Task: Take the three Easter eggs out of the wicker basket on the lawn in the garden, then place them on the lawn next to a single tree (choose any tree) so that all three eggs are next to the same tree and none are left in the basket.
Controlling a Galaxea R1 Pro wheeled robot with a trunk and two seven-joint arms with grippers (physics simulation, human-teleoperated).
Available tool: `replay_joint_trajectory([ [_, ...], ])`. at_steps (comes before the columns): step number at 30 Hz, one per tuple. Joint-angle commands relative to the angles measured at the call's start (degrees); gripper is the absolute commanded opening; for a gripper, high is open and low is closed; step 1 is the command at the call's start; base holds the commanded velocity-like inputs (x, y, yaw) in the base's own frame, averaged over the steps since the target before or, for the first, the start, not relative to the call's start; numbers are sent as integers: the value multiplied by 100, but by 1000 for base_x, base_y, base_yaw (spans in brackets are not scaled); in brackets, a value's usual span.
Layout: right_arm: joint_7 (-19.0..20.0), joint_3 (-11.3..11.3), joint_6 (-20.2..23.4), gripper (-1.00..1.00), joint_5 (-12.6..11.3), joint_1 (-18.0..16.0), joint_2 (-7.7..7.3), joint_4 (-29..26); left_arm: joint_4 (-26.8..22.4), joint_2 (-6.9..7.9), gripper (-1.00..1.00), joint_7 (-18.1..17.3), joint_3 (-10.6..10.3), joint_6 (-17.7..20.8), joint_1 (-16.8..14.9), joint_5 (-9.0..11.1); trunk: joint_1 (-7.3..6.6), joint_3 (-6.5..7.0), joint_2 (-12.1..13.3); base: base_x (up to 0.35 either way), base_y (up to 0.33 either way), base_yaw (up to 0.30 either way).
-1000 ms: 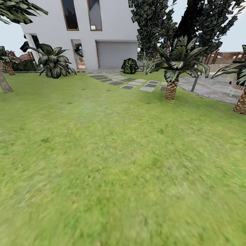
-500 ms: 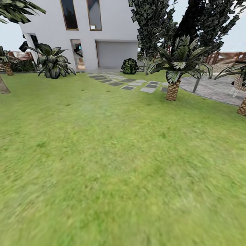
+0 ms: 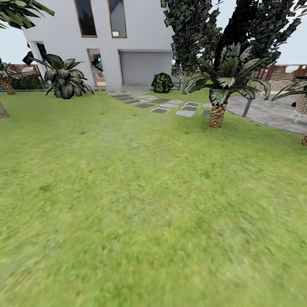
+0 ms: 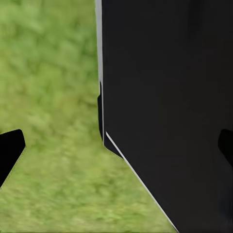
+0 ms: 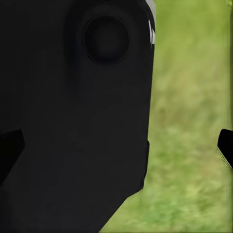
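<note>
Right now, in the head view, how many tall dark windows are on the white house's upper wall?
2: one window above the open doorway, the other beside it, above the garage door's left end. Trees may hide more.

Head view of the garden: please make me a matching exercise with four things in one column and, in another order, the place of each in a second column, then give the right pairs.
Things:
1. palm
2. stepping stones
3. garage door
4. lawn

Places:
A. in the white house wall
B. whole foreground
C. on the grass beside the grey patio
D. in a line over the grass toward the house

Pairs: 1-C, 2-D, 3-A, 4-B
</note>
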Motion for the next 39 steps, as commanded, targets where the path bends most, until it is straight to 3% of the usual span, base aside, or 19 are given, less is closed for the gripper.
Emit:
replay_joint_trajectory([
  [1, 1, 3, -22, 100, 2, -3, 1, 6, -1, 3, 100, -4, 4, -2, -2, 7, 3, -5, -2, 343, 0, 0],
  [39, -4, 8, -18, 100, 7, -3, -21, 7, 6, 0, 100, -4, 4, -2, -2, 7, 3, -5, -2, 343, 0, 25],
])
